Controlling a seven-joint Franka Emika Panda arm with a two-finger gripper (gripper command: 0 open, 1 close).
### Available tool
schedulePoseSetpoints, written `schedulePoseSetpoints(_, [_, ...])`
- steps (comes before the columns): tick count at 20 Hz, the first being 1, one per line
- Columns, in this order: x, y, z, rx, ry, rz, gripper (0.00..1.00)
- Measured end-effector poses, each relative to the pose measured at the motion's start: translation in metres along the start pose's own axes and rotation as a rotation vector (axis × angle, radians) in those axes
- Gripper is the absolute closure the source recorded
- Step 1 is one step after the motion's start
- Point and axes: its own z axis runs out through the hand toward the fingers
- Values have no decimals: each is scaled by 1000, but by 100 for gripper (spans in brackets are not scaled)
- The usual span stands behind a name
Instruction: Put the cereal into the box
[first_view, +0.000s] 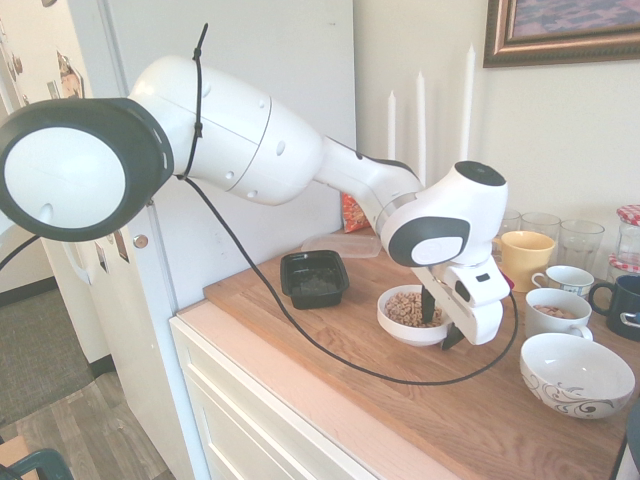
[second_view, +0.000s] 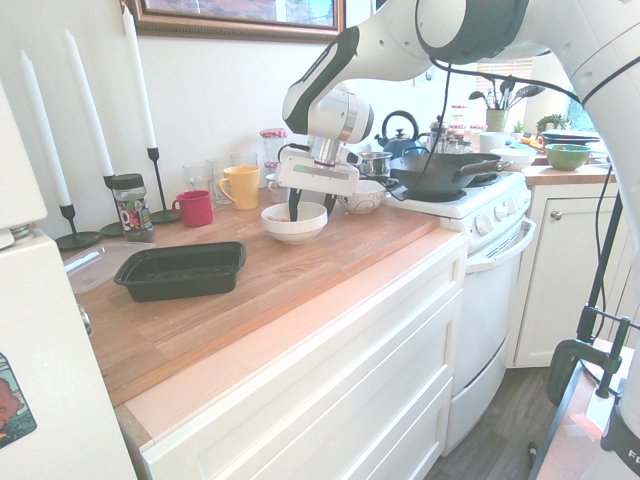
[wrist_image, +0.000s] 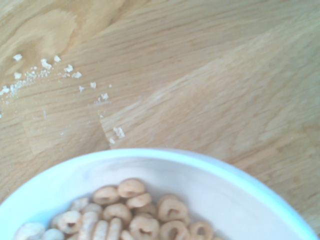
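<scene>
From left to right in the first exterior view, the black plastic tray (first_view: 316, 299) awaits on the wooden bench (first_view: 365, 352); the ring-shaped cereal (first_view: 405, 309), likely light, crushable and loose, lies inside the white bowl (first_view: 403, 334), best taken by its stiff, perhaps slippery wall. The pincer (first_view: 438, 332) straddles that wall, its 2 fingers parted, 1 beside the cereal.

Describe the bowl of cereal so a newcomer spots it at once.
On the wooden countertop beside the white stove, look between the black plastic tray and the stove. The white bowl stands there, right under the gripper. It holds tan cereal rings and is plain outside, unlike the swirl-patterned white bowl nearby.
</scene>
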Motion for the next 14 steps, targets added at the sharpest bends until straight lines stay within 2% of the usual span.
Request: schedulePoseSetpoints(14, [3,3,1,13,-9,18,100])
